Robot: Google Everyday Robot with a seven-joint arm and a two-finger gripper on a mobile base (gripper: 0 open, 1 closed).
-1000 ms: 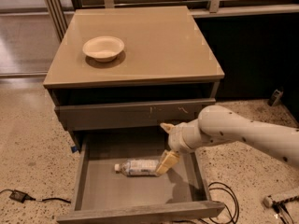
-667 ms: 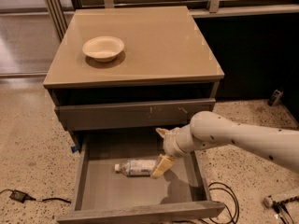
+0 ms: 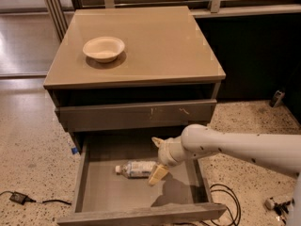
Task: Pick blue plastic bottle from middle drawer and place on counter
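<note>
Counter [image 3: 160, 41]: glossy tan square top of a grey-brown drawer cabinet, seen from above and in front.
Robot arm [image 3: 244, 147]: thick white arm reaching in from the right edge, across the open drawer's right side.
Middle drawer [image 3: 106, 194]: pulled fully open below the counter, with a flat grey bottom and low sides.
Upper drawer front [image 3: 117, 116]: closed, with small pale scratches.
White bowl [image 3: 104, 48]: upright on the counter's back left area.
Gripper [image 3: 154, 160]: inside the drawer, its two yellowish fingers spread apart and clasping nothing, the lower one just beside the bottle's right end.
Blue plastic bottle [image 3: 136, 168]: lying on its side on the drawer bottom near the middle, white cap pointing left.
Power adapter [image 3: 18, 197]: on the speckled floor, left of the drawer.
</note>
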